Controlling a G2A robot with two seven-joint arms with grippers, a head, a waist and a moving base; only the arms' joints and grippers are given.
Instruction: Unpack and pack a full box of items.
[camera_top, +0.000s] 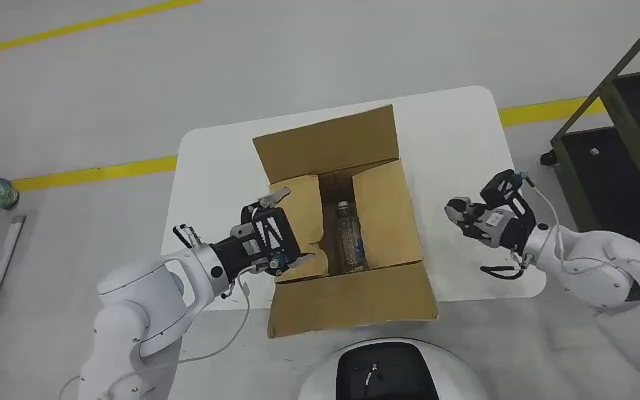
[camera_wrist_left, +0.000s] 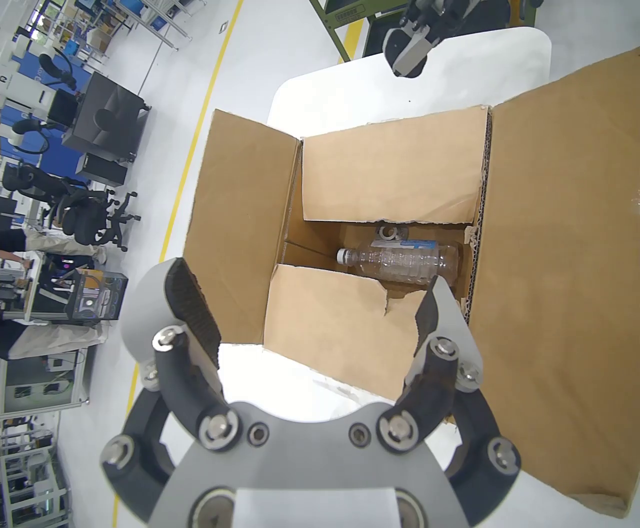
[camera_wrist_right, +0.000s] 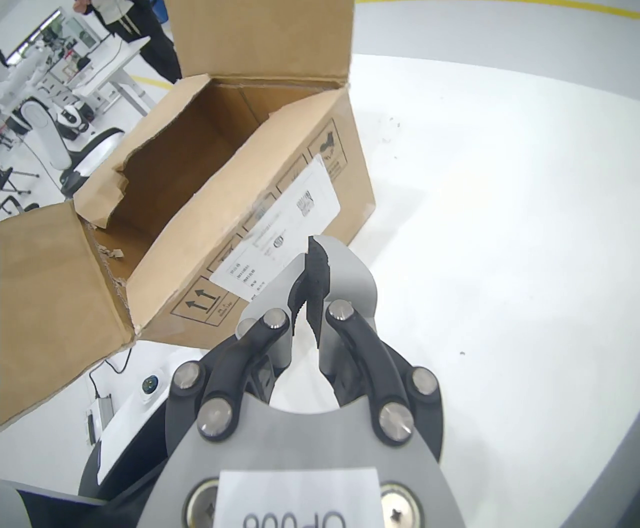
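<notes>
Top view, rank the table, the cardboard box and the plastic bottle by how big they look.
1. table, largest
2. cardboard box, with its flaps spread open
3. plastic bottle, lying inside the box, clearly smallest

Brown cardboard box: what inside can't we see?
Top view: inner flaps of the brown cardboard box cover the floor beside the clear plastic bottle.
Left wrist view: a round whitish thing behind the bottle, half under a flap; unidentifiable.
Right wrist view: its wall hides the contents.

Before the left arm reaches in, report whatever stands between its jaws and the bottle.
A torn inner flap of the box leans in over the opening, directly between the open left jaws and the bottle lying inside.
</notes>
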